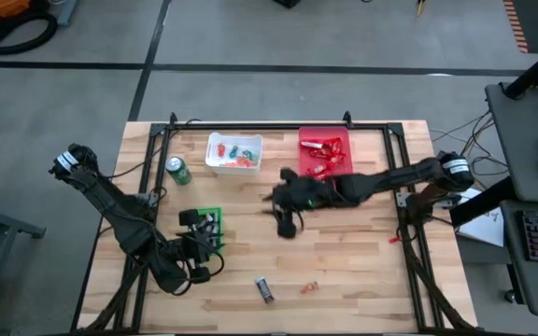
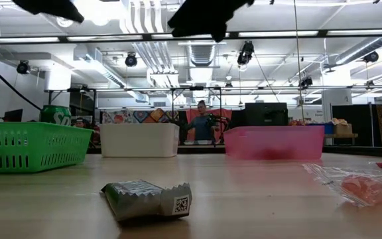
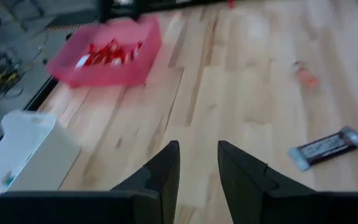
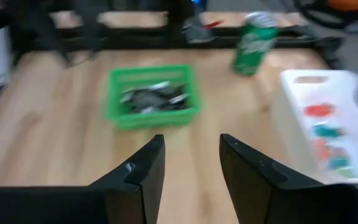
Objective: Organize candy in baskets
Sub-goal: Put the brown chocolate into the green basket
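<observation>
Three baskets stand on the table: green near the left, white and red at the far side. The green one holds dark bars, the red one red-wrapped pieces, the white one small coloured sweets. A dark mini bar and an orange-wrapped sweet lie loose near the near edge. My left gripper hovers open by the green basket, empty. My right gripper hangs open over mid-table, facing the green basket, empty.
A green drink can stands upright left of the white basket. A small red piece lies by the right frame rail. Black frame rails run along the table's edges. A person is in the room far behind the table.
</observation>
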